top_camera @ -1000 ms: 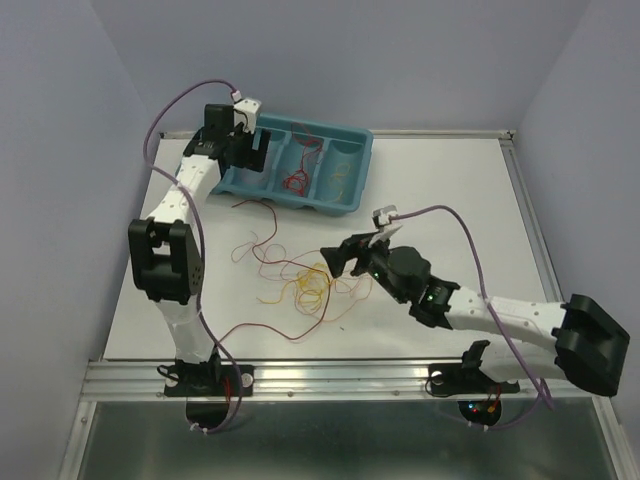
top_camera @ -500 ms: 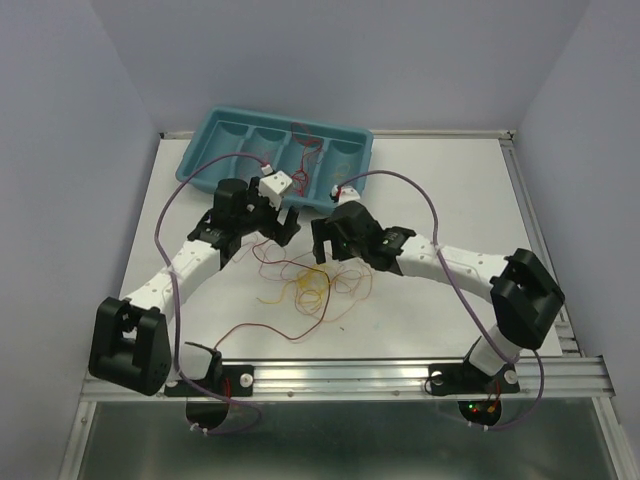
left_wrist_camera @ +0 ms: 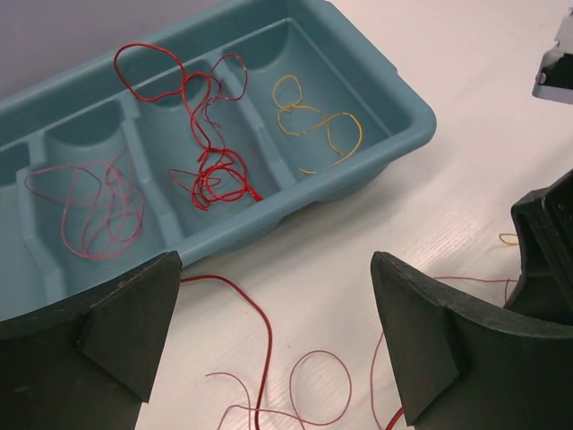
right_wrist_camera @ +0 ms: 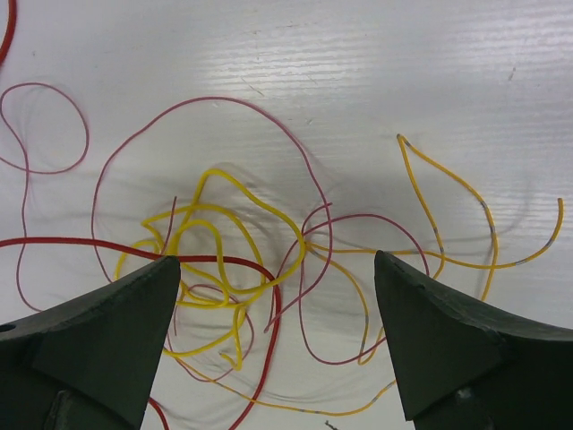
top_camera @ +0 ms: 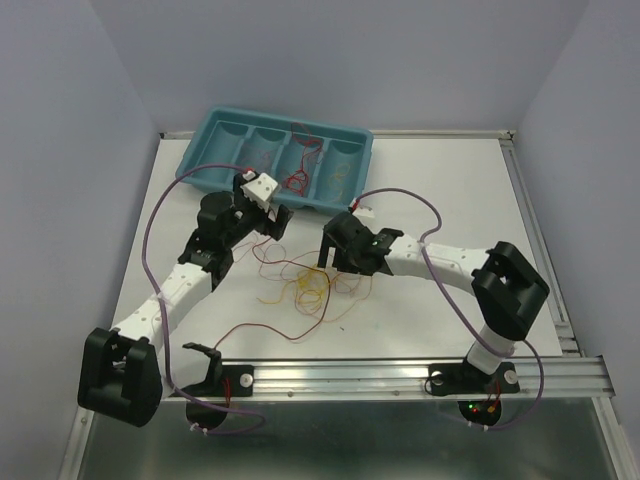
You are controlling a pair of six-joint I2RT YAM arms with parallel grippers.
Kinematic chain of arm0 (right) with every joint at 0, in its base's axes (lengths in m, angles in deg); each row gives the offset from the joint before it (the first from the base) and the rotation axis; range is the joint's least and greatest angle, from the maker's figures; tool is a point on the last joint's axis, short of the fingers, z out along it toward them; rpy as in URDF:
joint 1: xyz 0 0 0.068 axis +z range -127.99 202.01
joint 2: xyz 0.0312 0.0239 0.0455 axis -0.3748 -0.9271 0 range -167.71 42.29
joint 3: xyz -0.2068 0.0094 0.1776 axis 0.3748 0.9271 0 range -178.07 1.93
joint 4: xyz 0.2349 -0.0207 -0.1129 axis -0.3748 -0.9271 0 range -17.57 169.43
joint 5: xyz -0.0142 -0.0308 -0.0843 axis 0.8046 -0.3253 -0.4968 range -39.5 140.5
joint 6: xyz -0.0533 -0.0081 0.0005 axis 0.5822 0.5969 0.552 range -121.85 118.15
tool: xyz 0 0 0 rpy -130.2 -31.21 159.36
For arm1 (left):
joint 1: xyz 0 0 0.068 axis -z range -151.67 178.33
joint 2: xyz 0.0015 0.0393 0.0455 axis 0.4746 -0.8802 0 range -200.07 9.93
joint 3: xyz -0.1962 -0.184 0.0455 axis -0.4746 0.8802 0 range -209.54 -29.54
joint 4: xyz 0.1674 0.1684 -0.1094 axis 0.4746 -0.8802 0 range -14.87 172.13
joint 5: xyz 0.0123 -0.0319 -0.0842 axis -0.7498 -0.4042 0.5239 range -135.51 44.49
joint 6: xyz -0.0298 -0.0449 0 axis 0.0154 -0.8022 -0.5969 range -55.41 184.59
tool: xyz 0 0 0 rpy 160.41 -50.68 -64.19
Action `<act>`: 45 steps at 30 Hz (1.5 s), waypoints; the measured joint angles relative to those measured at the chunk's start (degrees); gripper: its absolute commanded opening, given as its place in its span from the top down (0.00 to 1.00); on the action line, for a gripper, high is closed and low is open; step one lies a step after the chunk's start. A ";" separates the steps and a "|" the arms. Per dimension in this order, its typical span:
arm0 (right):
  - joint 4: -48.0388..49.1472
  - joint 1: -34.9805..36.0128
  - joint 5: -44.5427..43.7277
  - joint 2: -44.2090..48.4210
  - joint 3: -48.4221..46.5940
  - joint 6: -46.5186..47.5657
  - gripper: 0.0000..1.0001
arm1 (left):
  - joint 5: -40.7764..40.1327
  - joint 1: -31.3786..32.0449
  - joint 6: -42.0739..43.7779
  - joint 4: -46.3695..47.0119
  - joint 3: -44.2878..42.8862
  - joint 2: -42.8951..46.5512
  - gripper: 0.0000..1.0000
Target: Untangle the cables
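Over mid table, both arms bend in, L high & R low, tips close to each other.
L gripper (left_wrist_camera: 273, 269) has fingers spread wide w/ nothing in them, just on the near side of the blue tray (top_camera: 366, 160). R gripper (right_wrist_camera: 276, 264) is also wide & empty, right over the cables (top_camera: 305, 285), a messy pile of yellow, red & dark red loops on the white table (top_camera: 450, 180). More wires lie in the tray's slots, side by side: pink bunch (left_wrist_camera: 85, 202), red bunch (left_wrist_camera: 201, 134), yellow bunch (left_wrist_camera: 322, 125). Purple cords (top_camera: 400, 194) arc off both wrists.
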 measured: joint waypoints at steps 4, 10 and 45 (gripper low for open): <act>-1.31 0.00 -0.26 -0.85 0.02 -4.92 0.09 | -1.49 0.00 0.04 0.96 0.02 0.00 0.01; -1.33 0.00 -0.33 -0.90 0.02 -9.70 0.29 | -2.54 0.00 0.17 1.75 0.02 -0.20 0.01; 30.67 0.04 6.62 41.64 25.27 20.31 0.99 | 24.20 2.45 -1.44 8.63 3.52 0.22 0.01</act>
